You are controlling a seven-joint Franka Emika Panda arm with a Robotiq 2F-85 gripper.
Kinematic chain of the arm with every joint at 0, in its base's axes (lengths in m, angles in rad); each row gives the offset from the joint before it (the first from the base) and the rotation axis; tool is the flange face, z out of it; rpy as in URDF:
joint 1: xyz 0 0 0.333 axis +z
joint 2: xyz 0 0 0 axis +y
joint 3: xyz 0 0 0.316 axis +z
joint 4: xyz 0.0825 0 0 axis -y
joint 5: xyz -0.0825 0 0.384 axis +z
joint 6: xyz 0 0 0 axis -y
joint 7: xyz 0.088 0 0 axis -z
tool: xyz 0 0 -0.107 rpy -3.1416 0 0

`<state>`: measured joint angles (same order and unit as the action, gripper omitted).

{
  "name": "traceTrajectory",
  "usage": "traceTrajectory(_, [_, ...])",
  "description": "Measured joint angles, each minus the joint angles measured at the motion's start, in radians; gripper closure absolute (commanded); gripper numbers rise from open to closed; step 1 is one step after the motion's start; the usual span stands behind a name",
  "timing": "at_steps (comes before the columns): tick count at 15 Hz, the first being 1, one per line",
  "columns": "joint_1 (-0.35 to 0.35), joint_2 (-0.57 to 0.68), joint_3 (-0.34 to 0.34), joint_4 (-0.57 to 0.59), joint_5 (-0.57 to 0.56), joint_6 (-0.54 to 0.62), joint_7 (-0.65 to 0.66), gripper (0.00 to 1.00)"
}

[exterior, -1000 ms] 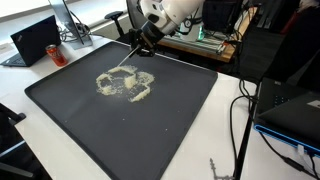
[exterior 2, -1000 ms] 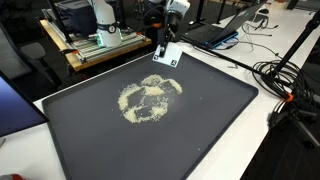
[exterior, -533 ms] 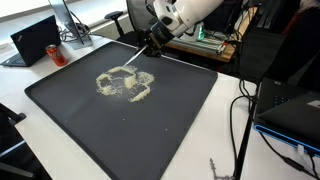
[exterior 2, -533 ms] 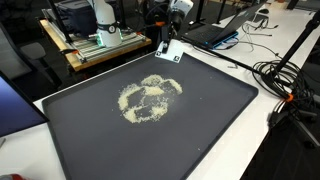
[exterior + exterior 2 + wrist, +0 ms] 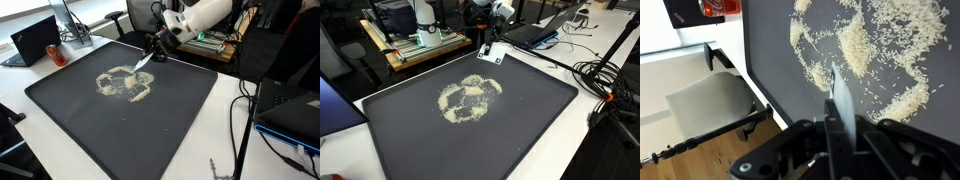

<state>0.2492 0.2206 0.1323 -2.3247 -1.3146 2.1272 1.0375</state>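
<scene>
A loose ring of pale rice-like grains (image 5: 125, 84) (image 5: 470, 98) lies on a large black mat (image 5: 170, 120) (image 5: 510, 130). My gripper (image 5: 157, 50) (image 5: 486, 40) hovers over the mat's far edge, just beyond the grains, and is shut on a flat white card (image 5: 143, 62) (image 5: 492, 55). The card hangs down towards the mat, clear of the pile. In the wrist view the card (image 5: 837, 92) shows edge-on, clamped between the black fingers of the gripper (image 5: 835, 135), with grains (image 5: 875, 50) spread above it.
A laptop (image 5: 35, 40) and a red can (image 5: 57, 55) stand on the white table beyond the mat. Cables (image 5: 240, 110) (image 5: 605, 80) trail beside it. A cart of equipment (image 5: 415, 40) stands behind. A chair (image 5: 710, 105) stands past the mat's edge.
The gripper has carried the card a little sideways and slightly down. The grains look unchanged.
</scene>
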Motion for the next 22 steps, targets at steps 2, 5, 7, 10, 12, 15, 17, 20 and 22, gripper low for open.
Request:
traceTrajectory(2, [-0.001, 0.0, 0.0, 0.0, 0.0, 0.0, -0.003, 0.99])
traceTrajectory(5, [0.001, 0.007, 0.016, 0.001, -0.007, -0.002, 0.002, 0.99])
traceTrajectory(7, [0.007, 0.026, 0.034, 0.004, -0.019, -0.002, 0.006, 0.99])
traceTrajectory(10, [0.018, 0.067, 0.058, 0.02, -0.046, -0.003, 0.019, 0.99])
traceTrajectory(12, [0.027, 0.096, 0.069, 0.035, -0.059, -0.007, 0.022, 0.99])
traceTrajectory(15, [0.041, 0.133, 0.079, 0.054, -0.081, -0.016, 0.023, 0.99])
traceTrajectory(17, [0.047, 0.151, 0.085, 0.062, -0.084, -0.018, 0.022, 0.99])
traceTrajectory(20, [0.05, 0.17, 0.097, 0.064, -0.082, -0.019, 0.001, 0.99])
traceTrajectory(22, [0.05, 0.175, 0.103, 0.064, -0.079, -0.019, -0.025, 0.99])
